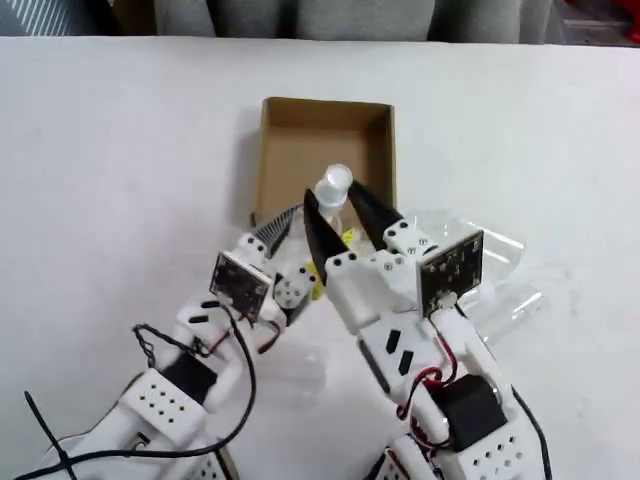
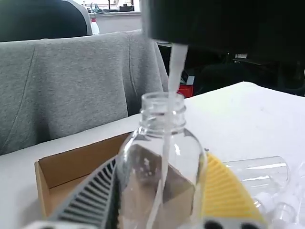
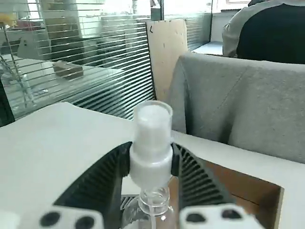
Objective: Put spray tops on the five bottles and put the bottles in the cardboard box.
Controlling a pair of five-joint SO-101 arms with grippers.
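Overhead, the right gripper (image 1: 338, 205) pinches the spray top (image 1: 333, 185) beside the cardboard box (image 1: 300, 125). Left wrist: the left gripper (image 2: 159, 191) clamps the upright bottle (image 2: 159, 157), the top's tube (image 2: 174, 81) entering its neck. Right wrist: the top sits just above that neck.

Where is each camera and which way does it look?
High view: above the table, looking down on the left arm, right arm and cardboard box.
Left wrist view: on the left arm, facing the bottle in the left claw.
Right wrist view: on the right arm, facing the right claw gripping the spray top.
Both wrist views share that bottle and box.
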